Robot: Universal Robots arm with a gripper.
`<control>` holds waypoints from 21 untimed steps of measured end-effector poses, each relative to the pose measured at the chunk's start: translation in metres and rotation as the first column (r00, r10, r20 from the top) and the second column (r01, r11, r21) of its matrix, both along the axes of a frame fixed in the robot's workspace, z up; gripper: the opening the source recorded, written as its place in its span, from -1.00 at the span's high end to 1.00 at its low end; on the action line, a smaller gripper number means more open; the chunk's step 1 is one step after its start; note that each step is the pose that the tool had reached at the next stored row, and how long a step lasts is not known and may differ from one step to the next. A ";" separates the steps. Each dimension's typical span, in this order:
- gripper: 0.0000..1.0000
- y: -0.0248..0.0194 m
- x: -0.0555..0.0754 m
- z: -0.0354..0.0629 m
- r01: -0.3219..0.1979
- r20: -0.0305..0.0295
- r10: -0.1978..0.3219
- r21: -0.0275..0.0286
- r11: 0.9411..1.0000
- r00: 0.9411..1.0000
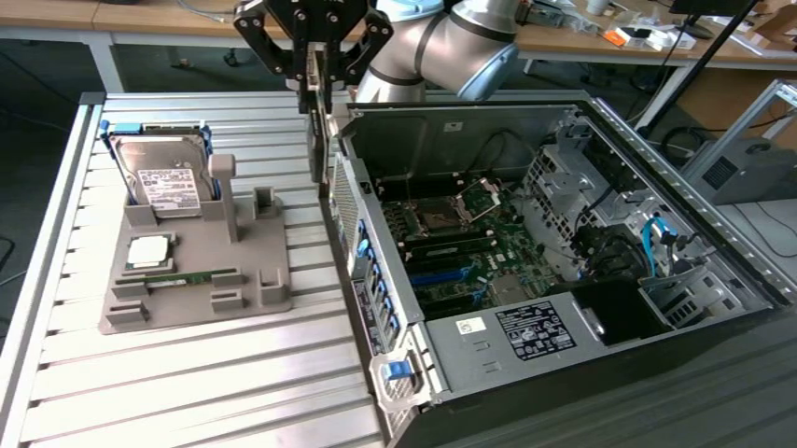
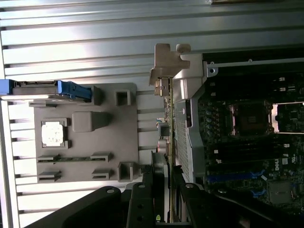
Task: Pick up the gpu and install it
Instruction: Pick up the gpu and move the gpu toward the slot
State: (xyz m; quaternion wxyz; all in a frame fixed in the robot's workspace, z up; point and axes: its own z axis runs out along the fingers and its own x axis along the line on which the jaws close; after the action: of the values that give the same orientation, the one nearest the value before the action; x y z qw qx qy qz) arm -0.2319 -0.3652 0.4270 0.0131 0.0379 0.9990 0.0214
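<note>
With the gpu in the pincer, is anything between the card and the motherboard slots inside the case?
Yes. The pincer holds the gpu edge-on just outside the computer case. The case's perforated wall stands between the card and the motherboard.

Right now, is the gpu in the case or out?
Out. The gripper holds the gpu upright and edge-on beside the case wall, not seated on the board.

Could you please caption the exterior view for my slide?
Claw holds the gpu edge-on, hanging beside the open computer case.
</note>
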 end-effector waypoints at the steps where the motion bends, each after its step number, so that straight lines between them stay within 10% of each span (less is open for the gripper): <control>1: 0.47 0.0000 0.000 0.0000 0.000 0.000 0.000 0.000 1.000 1.000; 21: 0.47 0.0000 0.006 0.0000 0.000 0.000 0.000 -0.001 1.000 1.000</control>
State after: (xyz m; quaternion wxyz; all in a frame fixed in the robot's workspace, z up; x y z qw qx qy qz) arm -0.2261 -0.3652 0.4270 0.0131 0.0379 0.9990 0.0210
